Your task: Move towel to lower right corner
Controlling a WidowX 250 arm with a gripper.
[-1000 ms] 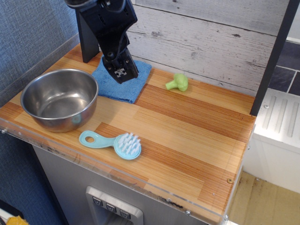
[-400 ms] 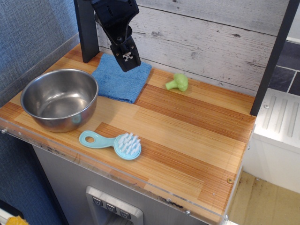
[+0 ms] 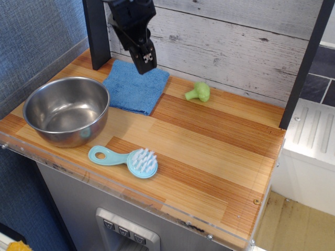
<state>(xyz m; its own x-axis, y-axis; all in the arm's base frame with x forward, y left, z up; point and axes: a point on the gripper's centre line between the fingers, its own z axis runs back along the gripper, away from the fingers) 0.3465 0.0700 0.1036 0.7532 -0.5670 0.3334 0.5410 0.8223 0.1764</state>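
Note:
The blue towel [image 3: 135, 89] lies flat at the back left of the wood-plank tabletop, against the wall and just right of the steel bowl. My black gripper [image 3: 147, 59] hangs above the towel's far edge, clear of the cloth, its jaws close together and holding nothing. The lower right corner [image 3: 246, 212] of the tabletop, with its clear acrylic edge and small screw hole, is bare and far from both towel and gripper.
A steel bowl [image 3: 66, 110] stands at the left. A light-blue plastic brush [image 3: 128, 158] lies near the front edge. A green toy broccoli [image 3: 198, 92] sits by the back wall. A dark post [image 3: 97, 36] rises behind the towel.
My gripper has moved down and slightly right toward the wall. The towel stayed flat in its place.

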